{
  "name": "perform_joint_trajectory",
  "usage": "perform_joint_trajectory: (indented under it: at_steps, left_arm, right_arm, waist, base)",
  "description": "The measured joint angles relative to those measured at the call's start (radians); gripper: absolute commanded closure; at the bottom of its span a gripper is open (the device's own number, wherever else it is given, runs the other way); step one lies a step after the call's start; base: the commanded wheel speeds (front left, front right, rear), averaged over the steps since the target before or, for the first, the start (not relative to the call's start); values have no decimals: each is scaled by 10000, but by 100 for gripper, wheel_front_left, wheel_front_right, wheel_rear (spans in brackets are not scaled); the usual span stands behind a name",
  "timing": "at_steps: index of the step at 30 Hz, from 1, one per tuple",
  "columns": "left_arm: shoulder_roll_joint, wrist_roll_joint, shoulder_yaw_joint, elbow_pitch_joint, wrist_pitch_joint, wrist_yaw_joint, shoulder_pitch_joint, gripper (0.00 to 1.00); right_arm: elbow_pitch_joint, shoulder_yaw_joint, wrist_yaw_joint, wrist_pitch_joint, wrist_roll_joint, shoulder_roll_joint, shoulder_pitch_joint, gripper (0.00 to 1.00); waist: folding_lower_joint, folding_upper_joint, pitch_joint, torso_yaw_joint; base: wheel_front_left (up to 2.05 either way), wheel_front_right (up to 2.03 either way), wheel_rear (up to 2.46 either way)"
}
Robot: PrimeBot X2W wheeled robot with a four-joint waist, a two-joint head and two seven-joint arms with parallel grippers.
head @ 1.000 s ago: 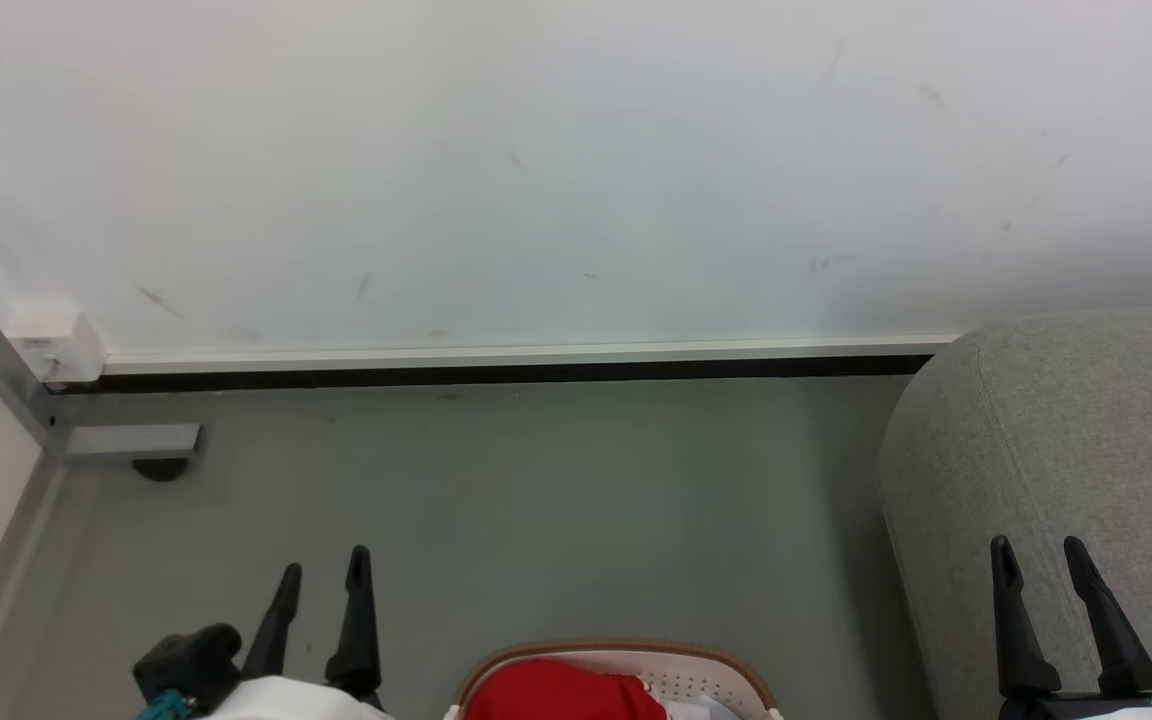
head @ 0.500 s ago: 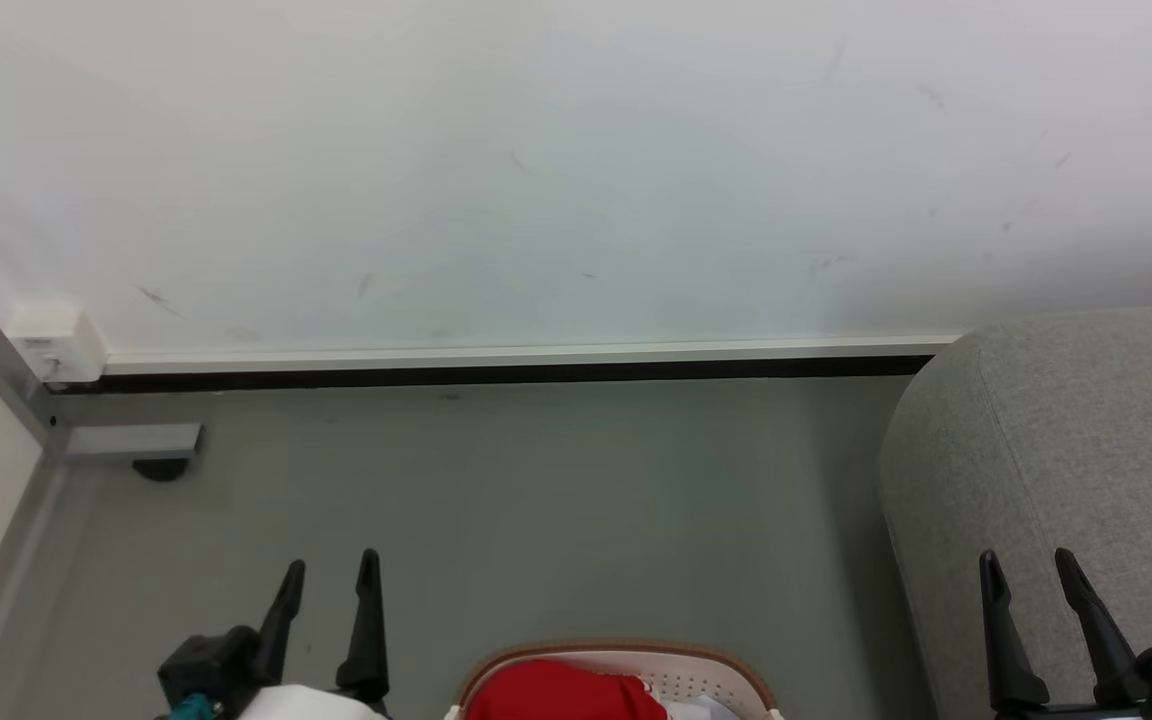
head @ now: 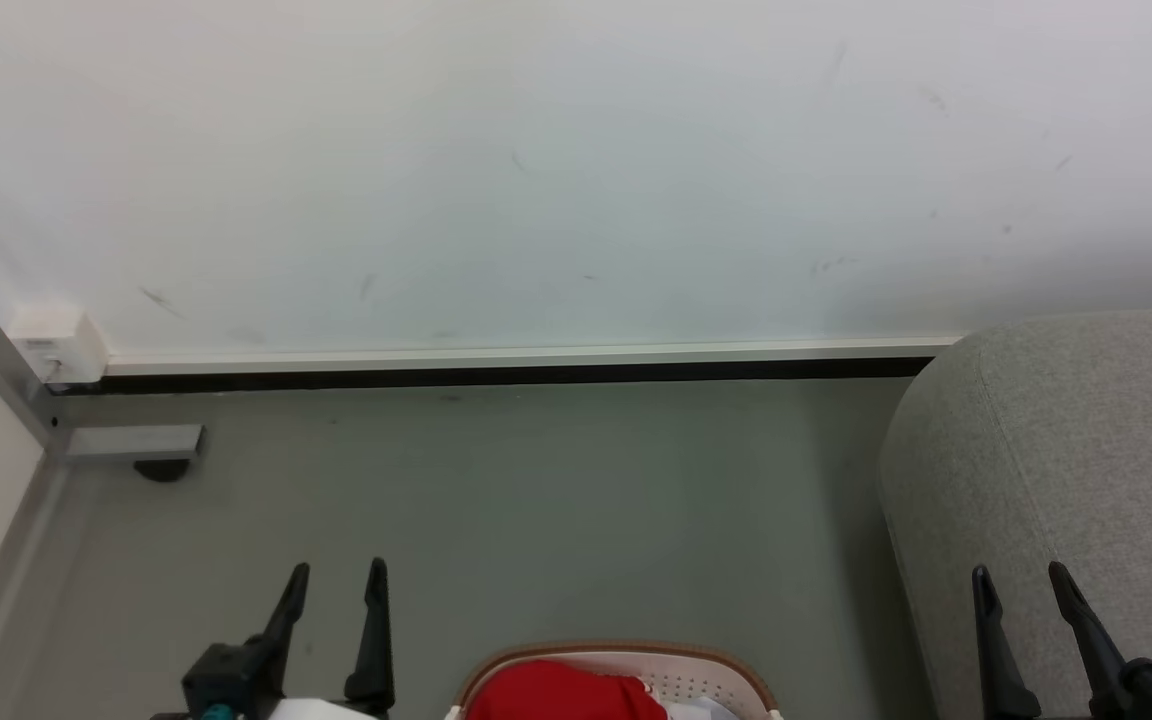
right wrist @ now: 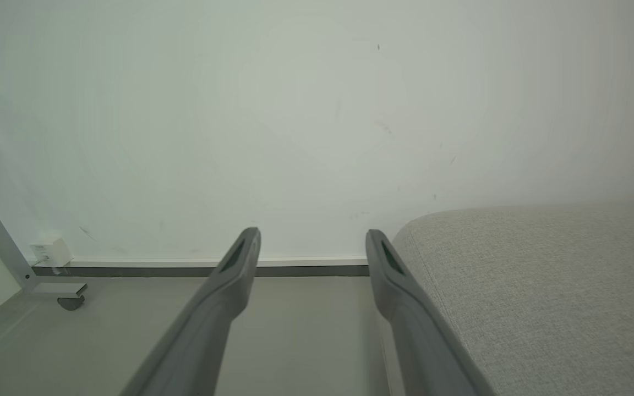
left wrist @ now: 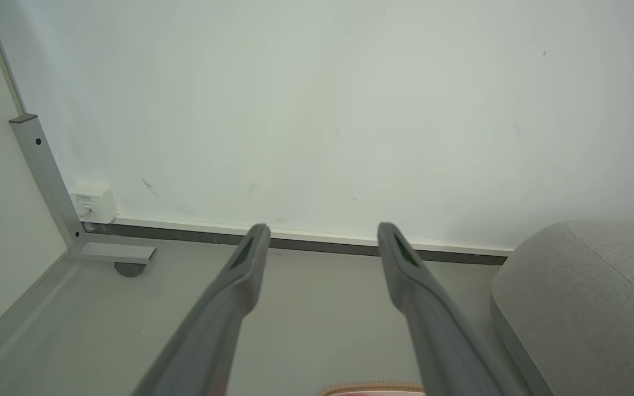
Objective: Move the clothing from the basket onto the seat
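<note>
Red clothes (head: 556,692) in white basket (head: 726,668) at 6 o'clock.
Left jaws at 7 and right jaws at 5, both open, holding nothing; grey sofa (head: 1066,440) at 4.

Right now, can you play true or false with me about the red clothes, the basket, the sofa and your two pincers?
1. The clothing lies in the basket. True.
2. The left pincer is shut on the clothing. False: it is open, holds nothing, and hangs to the left of the basket.
3. The seat is on the robot's right side. True.
4. The right pincer is shut tight. False: it is open and holds nothing, in front of the seat.
</note>
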Motion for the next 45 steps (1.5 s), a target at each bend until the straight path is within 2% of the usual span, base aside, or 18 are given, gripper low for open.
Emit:
perform_joint_trajectory:
  at_steps: [14,25,29,34,45]
  left_arm:
    - [0,807,-82,257,-253,-42,3,0]
    - [0,566,-58,261,-263,-104,4,0]
    - [0,518,-196,320,-265,-284,-147,0]
    - [-4,516,-826,880,-219,-640,-741,0]
    - [25,1398,-2742,2554,1009,-1283,-2890,0]
  right_arm:
    - [305,-155,0,-61,-963,148,12,0]
    - [293,-82,0,-71,-941,159,-19,0]
    - [138,-84,0,-71,-828,159,-196,0]
    - [-38,-36,0,-71,-803,159,-478,0]
    - [-506,188,0,-71,-706,165,-1645,0]
  waist:
    - [0,0,14,-1]
    - [0,0,116,-163]
    - [0,0,370,-301]
    - [0,0,949,-466]
    - [3,0,3021,-935]
  base:
    - [0,0,0]
    - [0,0,0]
    - [0,0,0]
    - [0,0,0]
    - [0,0,0]
